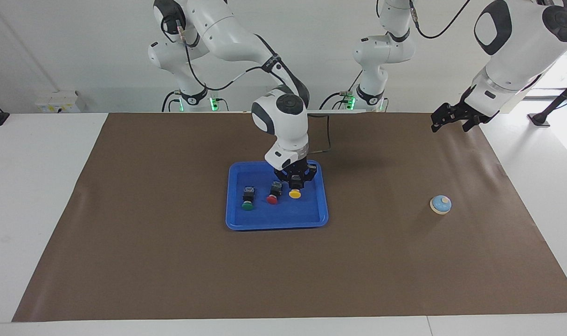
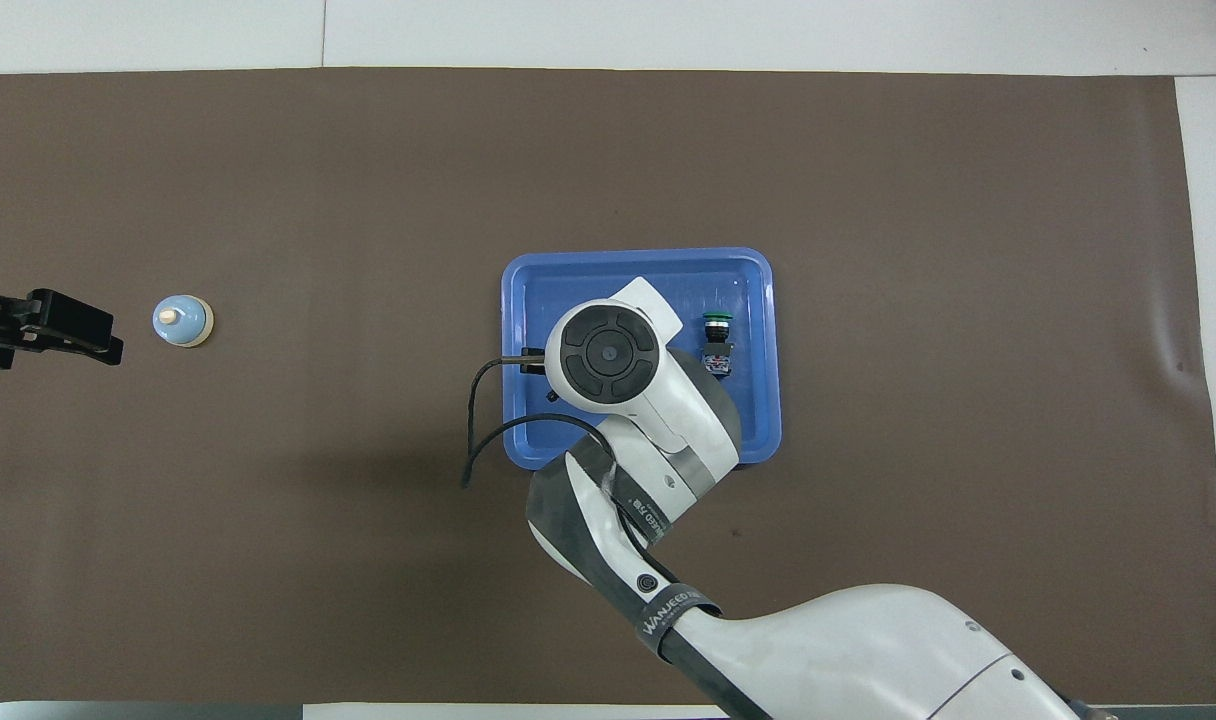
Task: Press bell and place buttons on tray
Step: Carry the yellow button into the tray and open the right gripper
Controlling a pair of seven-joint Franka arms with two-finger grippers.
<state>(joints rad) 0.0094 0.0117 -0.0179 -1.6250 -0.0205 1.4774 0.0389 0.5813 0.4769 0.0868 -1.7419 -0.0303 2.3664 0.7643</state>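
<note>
The blue tray [image 1: 277,220] [image 2: 758,440] lies mid-table on the brown mat. In it lie the green button [image 1: 247,197] [image 2: 716,343] and the red button [image 1: 274,192]. My right gripper [image 1: 295,185] hangs low over the tray, shut on the yellow button [image 1: 294,193], beside the red one toward the left arm's end. From overhead the right arm hides the red and yellow buttons. The light-blue bell [image 1: 440,204] [image 2: 182,321] sits on the mat toward the left arm's end. My left gripper [image 1: 451,116] [image 2: 78,335] waits open, raised above the mat's end edge.
The brown mat [image 1: 171,261] covers most of the white table. The right arm's cable [image 2: 483,420] loops over the tray's rim.
</note>
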